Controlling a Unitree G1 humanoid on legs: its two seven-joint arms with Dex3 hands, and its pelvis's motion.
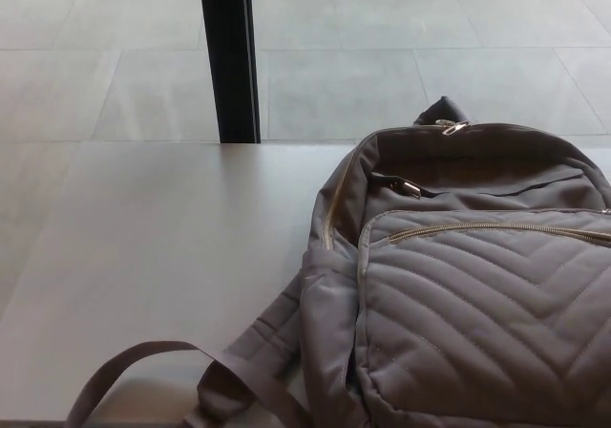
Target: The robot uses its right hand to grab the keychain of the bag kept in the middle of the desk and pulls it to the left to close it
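A grey quilted backpack [477, 294] lies on the desk [162, 256], filling the right half of the head view. A metal zipper pull [410, 188] sits at the left end of a dark slit on its upper panel. A second metal pull [451, 125] rests at the top edge of the bag. Along the quilted front pocket runs a gold zipper line [496, 229]. One grey strap [162, 371] loops out over the desk's near left edge. Neither of my hands shows in this view.
A black vertical post [229, 55] stands behind the desk's far edge, left of the bag. Grey floor tiles [382, 65] lie beyond. The bag's right side runs out of the picture.
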